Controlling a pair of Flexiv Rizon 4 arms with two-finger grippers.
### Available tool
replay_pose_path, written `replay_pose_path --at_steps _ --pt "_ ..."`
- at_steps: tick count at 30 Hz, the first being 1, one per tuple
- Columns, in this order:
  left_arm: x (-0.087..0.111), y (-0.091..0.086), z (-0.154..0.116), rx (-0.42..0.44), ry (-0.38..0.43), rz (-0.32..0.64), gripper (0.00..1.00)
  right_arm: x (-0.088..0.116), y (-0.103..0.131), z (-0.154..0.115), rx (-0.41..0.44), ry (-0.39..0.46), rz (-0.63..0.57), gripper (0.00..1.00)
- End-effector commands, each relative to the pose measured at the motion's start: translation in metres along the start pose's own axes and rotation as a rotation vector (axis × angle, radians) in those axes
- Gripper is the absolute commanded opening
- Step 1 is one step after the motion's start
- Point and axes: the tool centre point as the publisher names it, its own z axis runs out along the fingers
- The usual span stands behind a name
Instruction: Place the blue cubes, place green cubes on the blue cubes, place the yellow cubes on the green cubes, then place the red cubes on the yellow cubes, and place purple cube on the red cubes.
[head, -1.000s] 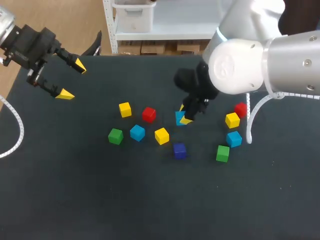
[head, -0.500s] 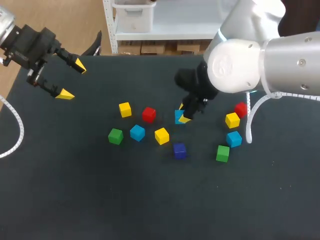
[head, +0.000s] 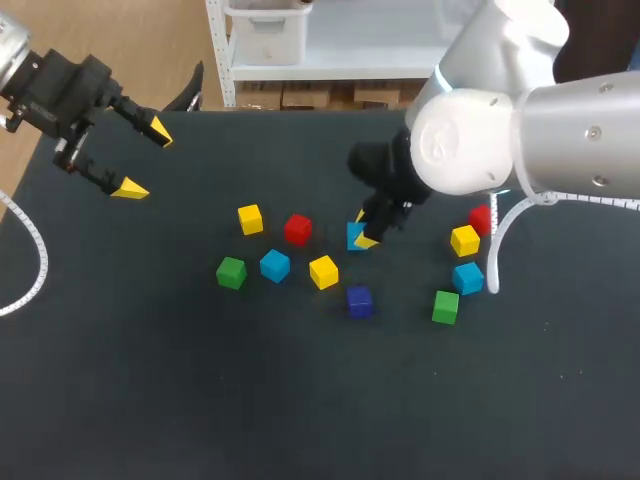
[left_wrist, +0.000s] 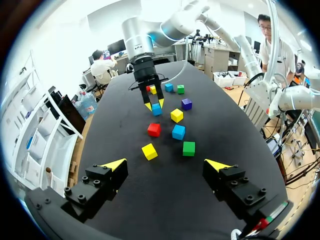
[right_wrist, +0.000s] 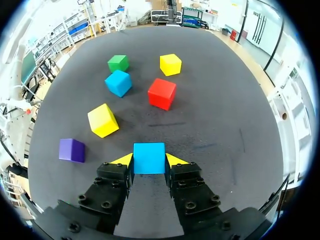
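The dark table (head: 200, 400) carries loose cubes in two groups; in the left group, the far-left yellow cube (head: 250, 219) and the left red cube (head: 297, 229) lie farthest, near each other but apart; nearer runs a row of the left green cube (head: 231, 272), the left blue cube (head: 275, 265) and the middle yellow cube (head: 323, 271); the purple cube (head: 359, 300) lies nearest, just right of that row; in the right group, the right red cube (head: 481, 218) lies just beside the right yellow cube (head: 464, 240); nearer lie the right blue cube (head: 467, 277) and the right green cube (head: 445, 306); between the groups, the gripped blue cube (right_wrist: 149, 155) is clamped in the right pincer (right_wrist: 149, 160); whether it rests on the table cannot be told.
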Motion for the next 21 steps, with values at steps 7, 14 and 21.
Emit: replay_pose_path --at_steps 7,14,21 --pt "0.001 -0.0002 0.0002 -0.002 -0.001 0.003 1.0 -0.0025 0.0003 0.0034 -0.007 0.009 -0.007 0.0" --pt "0.001 -0.0002 0.0002 -0.002 -0.001 0.003 1.0 -0.003 -0.0006 0.0036 -0.009 0.015 -0.01 0.0" --pt "0.001 -0.0002 0.0002 -0.002 -0.001 0.003 1.0 -0.004 -0.0008 0.0041 -0.013 0.018 -0.02 0.0"
